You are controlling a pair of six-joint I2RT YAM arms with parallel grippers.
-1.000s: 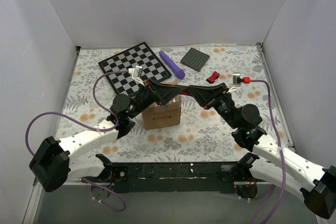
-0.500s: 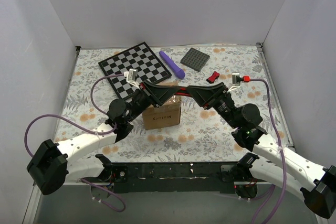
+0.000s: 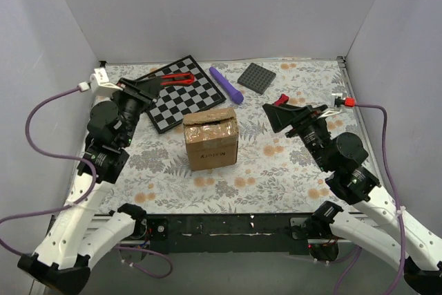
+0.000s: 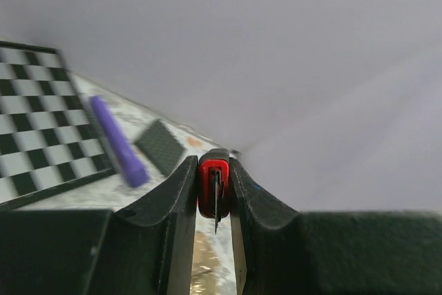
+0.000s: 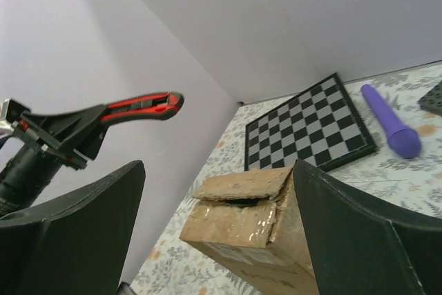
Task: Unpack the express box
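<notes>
Tabletop (image 3: 276,170): floral-patterned, walled by pale panels on three sides, with everything below resting on or poised over it.
Chessboard (image 3: 181,91): lay flat at the far left, turned at an angle to the tabletop edges.
Express box (image 3: 210,139): stood upright near the middle of the tabletop, just in front of the chessboard's near corner and apart from both claws. Its black print faced the arm bases. Crinkled glossy tape covered the top, and the right wrist view showed one top flap lifted with a dark gap beneath it.
Grey plate (image 3: 257,77): lay flat at the far side, right of the purple stick.
Purple stick (image 3: 226,84): lay between the chessboard and the grey plate, touching neither.
Left claw (image 3: 155,83): was raised over the far-left corner above the chessboard, clenched on the box cutter.
Right claw (image 3: 271,118): hung right of the express box with its fingers spread wide and nothing between them.
Box cutter (image 3: 178,79): red and black, jutted out of the left claw toward the right. The left wrist view showed a thin blade at its front end.
Red item (image 3: 282,99): small, lay just behind the right claw, partly hidden.
</notes>
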